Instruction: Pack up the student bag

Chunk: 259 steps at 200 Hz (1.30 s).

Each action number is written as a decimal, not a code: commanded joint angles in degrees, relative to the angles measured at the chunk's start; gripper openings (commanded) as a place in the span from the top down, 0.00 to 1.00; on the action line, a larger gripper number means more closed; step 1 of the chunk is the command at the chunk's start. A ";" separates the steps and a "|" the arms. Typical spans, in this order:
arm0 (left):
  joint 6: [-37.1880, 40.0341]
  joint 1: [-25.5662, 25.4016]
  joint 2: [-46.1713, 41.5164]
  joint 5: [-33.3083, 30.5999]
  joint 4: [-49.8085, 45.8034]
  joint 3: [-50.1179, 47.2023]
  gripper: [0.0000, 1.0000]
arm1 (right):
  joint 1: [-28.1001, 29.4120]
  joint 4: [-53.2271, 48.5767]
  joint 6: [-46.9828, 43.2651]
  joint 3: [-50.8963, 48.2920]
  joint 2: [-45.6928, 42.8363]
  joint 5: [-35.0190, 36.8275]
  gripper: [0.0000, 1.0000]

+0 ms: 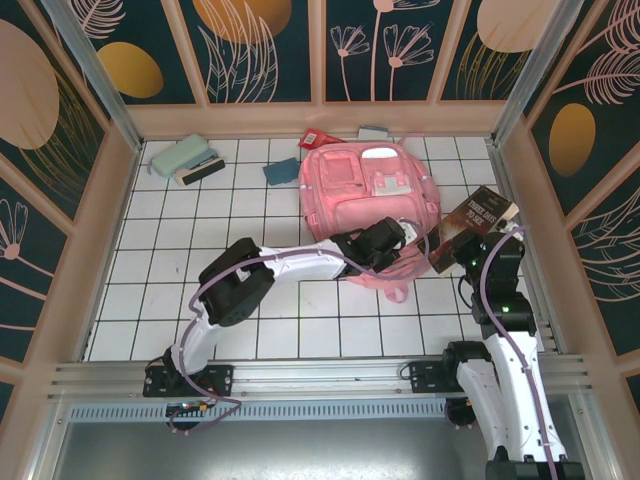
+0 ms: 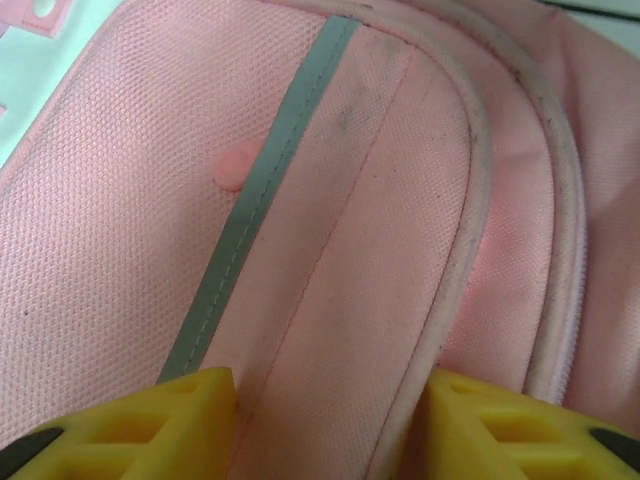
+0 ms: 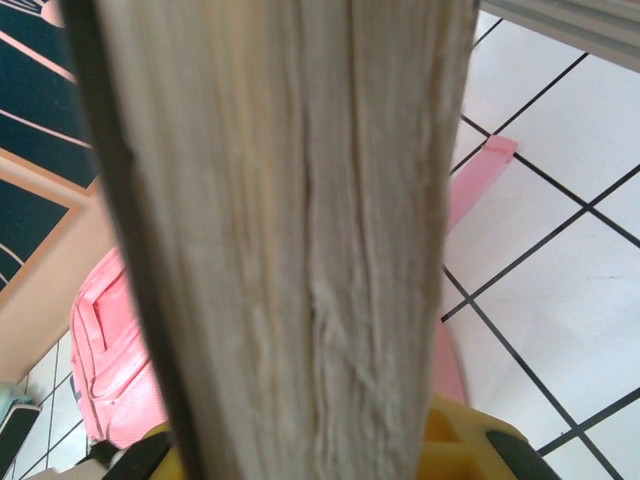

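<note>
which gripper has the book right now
The right gripper, shut on the dark-covered book beside the student bag. The left gripper has only the bag's pink fabric before its parted fingers.

White lettering on the cover of the dark book reads "Three Days to See"

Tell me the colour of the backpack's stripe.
Grey stripe on pink student bag; clearest in left wrist view.

The white tiled table carries the student bag towards its back. A pale green case, a blue pad and a red item lie near the far edge
</note>
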 commanded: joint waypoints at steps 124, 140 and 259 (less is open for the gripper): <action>-3.67 0.83 -7.12 -20.99 3.37 7.96 1.00 | -1.48 -0.02 1.20 -0.95 -3.12 3.82 1.00; -5.36 1.07 -7.29 -21.19 2.17 10.86 1.00 | -1.47 3.07 1.74 -2.85 -2.57 -1.70 1.00; -11.62 1.23 -9.00 -12.26 -2.33 21.24 1.00 | 1.43 55.82 25.37 -18.17 13.08 -26.39 1.00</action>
